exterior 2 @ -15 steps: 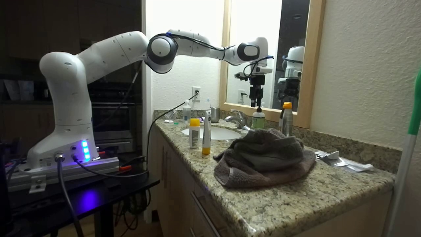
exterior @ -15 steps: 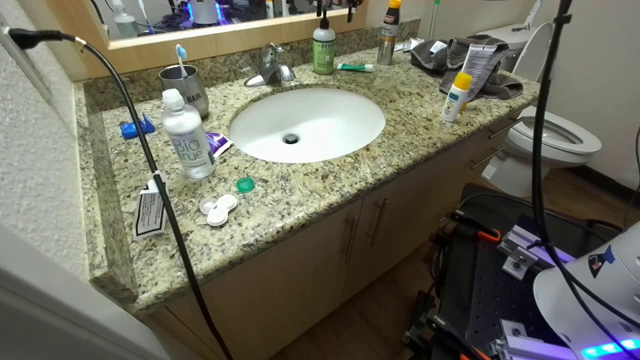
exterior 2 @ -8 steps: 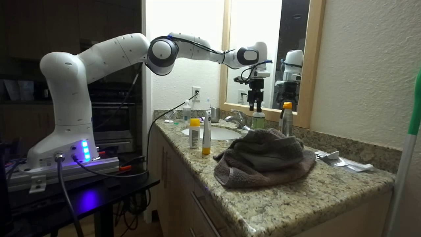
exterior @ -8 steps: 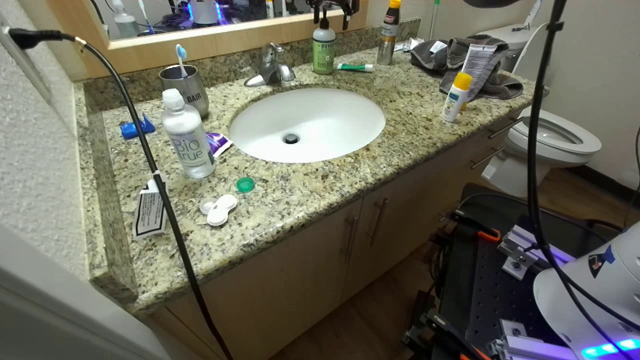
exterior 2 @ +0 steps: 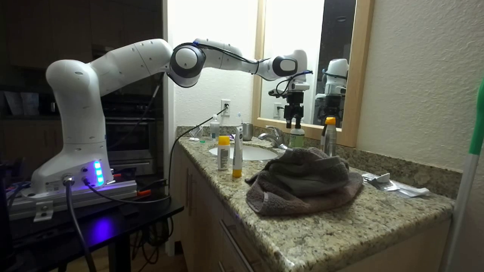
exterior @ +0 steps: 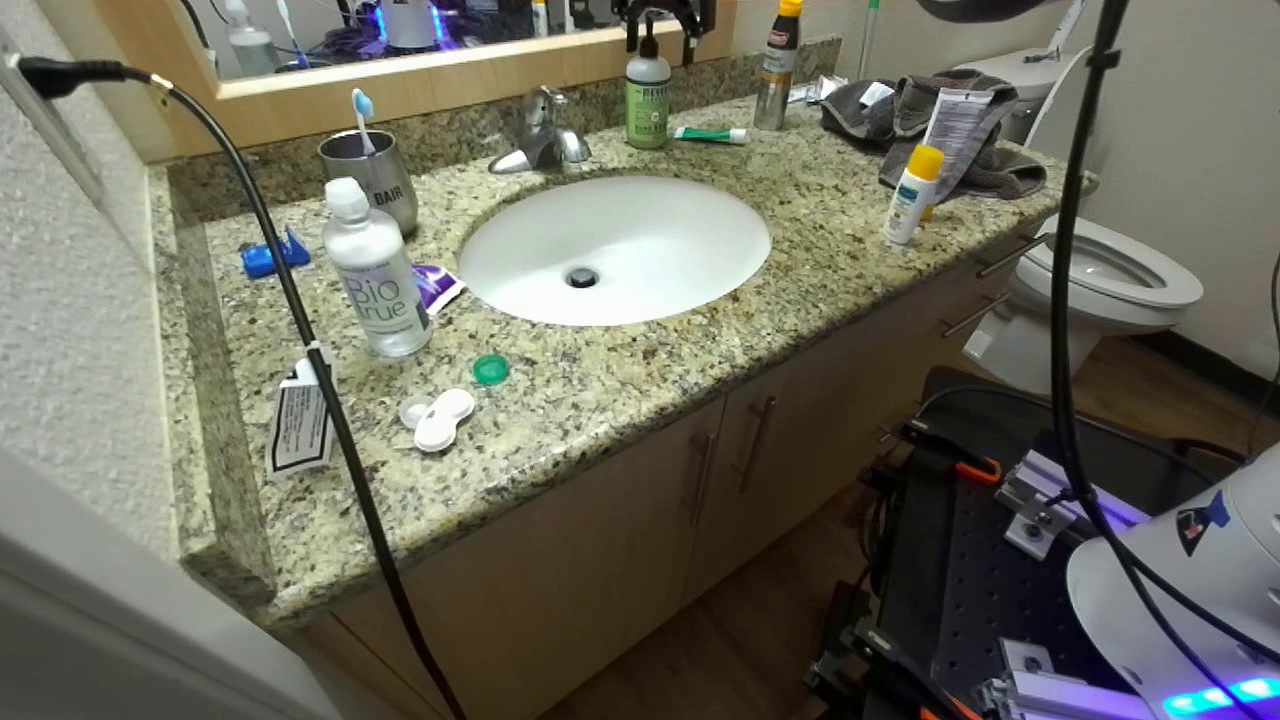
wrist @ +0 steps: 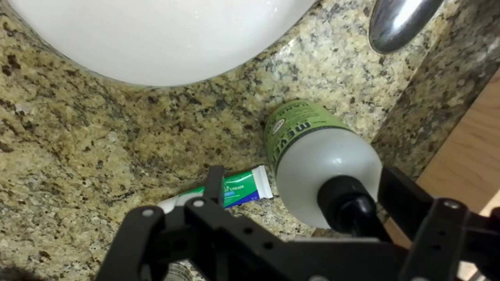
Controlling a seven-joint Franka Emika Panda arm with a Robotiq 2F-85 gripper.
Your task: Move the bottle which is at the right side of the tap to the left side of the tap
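Short silvery metal tap [exterior: 545, 135]: behind the white oval basin [exterior: 640, 250], on the speckled granite table [exterior: 620, 372].
Small green bottle with pale shoulders and black pump top [exterior: 648, 108]: upright on the table, near the tap but apart from it, on its right as one faces the wood-framed mirror [exterior 2: 295, 22].
Black two-fingered end effector [exterior: 660, 54]: pointing down over the bottle, fingers spread apart with the pump top between them, closer to one finger than to the other; whether either finger touches the bottle cannot be told.
White jointed arm [exterior 2: 147, 53]: stretched out to above the bottle, its wrist end reflected in the mirror.
Green-and-white tube [wrist: 242, 187]: lying just beside the bottle, partly hidden by a finger in the wrist view.
Metallic spray can with yellow-orange cap [exterior: 776, 75]: upright, farther right along the table.
Clear plastic bottle lettered "Bio true" [exterior: 375, 275]: upright left of the basin, near a grey metal cup [exterior: 385, 190] holding a blue-and-white toothbrush [exterior: 362, 105].
White bottle with yellow cap [exterior: 907, 205]: upright near the table's front edge, beside a pale tube [exterior 2: 237, 151] standing on its yellow cap.
Crumpled grey towel [exterior 2: 302, 181]: heaped on the table near the pale tube.
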